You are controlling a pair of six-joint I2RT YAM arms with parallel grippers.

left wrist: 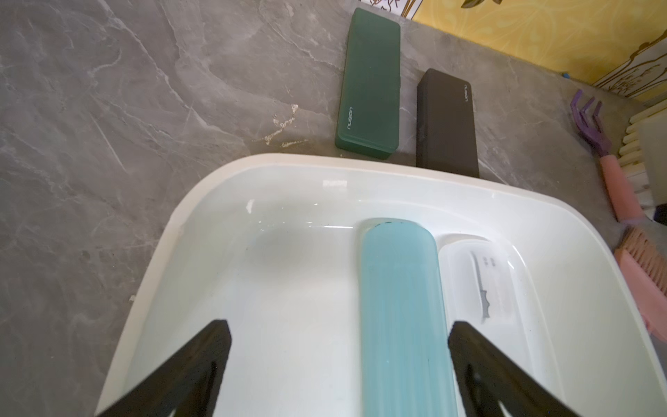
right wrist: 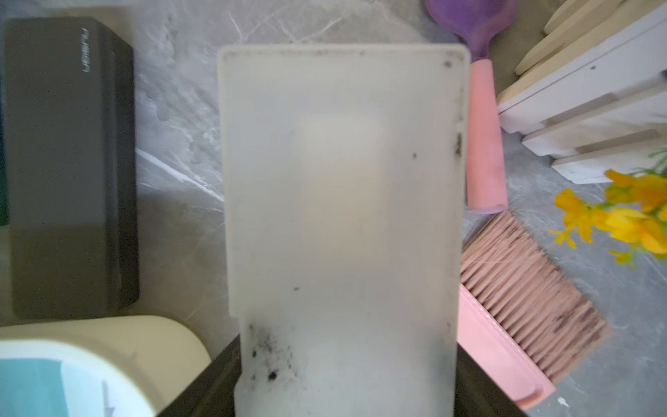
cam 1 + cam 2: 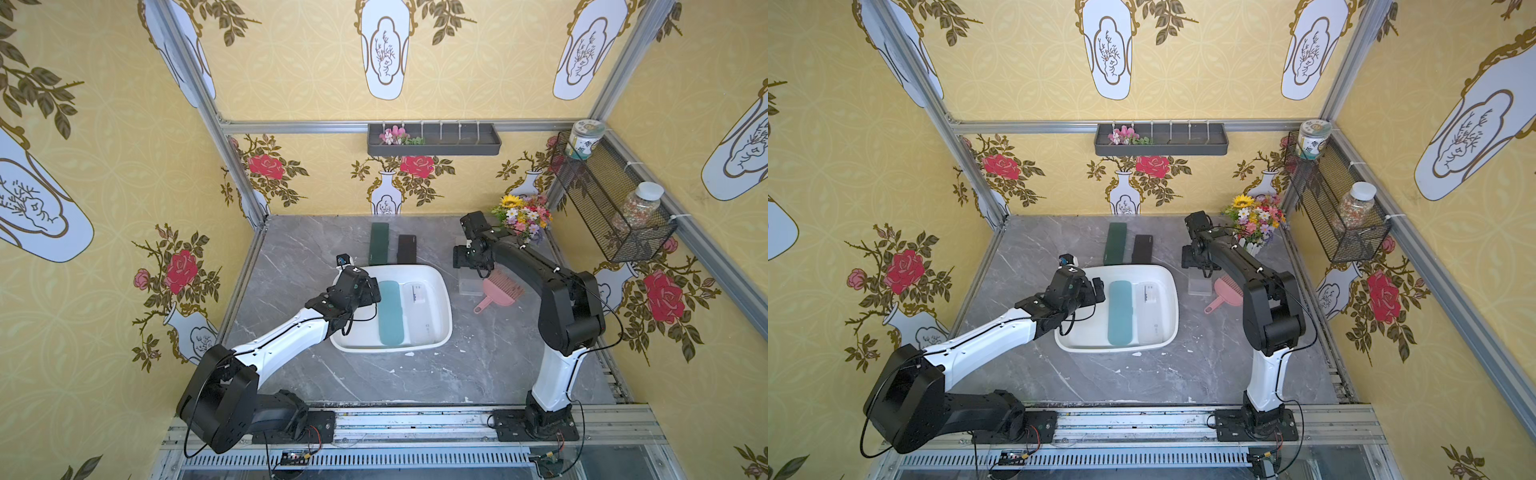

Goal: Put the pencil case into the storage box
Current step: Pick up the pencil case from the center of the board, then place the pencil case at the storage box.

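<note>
The white storage box (image 3: 419,270) (image 3: 1142,268) sits mid-table. Inside it lie a teal pencil case (image 3: 390,312) (image 1: 404,307) and, beside it, a clear white case (image 3: 419,307) (image 1: 476,281). My left gripper (image 3: 372,293) (image 1: 339,328) hangs open over the box's left part, holding nothing, with the teal case below its span. Right of the box, my right gripper (image 3: 467,266) (image 2: 346,346) is shut on a frosted white pencil case (image 3: 471,284) (image 2: 343,180), jaws pressed on both long sides. Whether that case is off the table I cannot tell.
A dark green case (image 3: 379,243) (image 1: 370,83) and a black case (image 3: 406,248) (image 2: 68,162) lie just behind the box. A pink brush lies right beside the frosted case. A flower pot (image 3: 523,218) stands in the back right corner.
</note>
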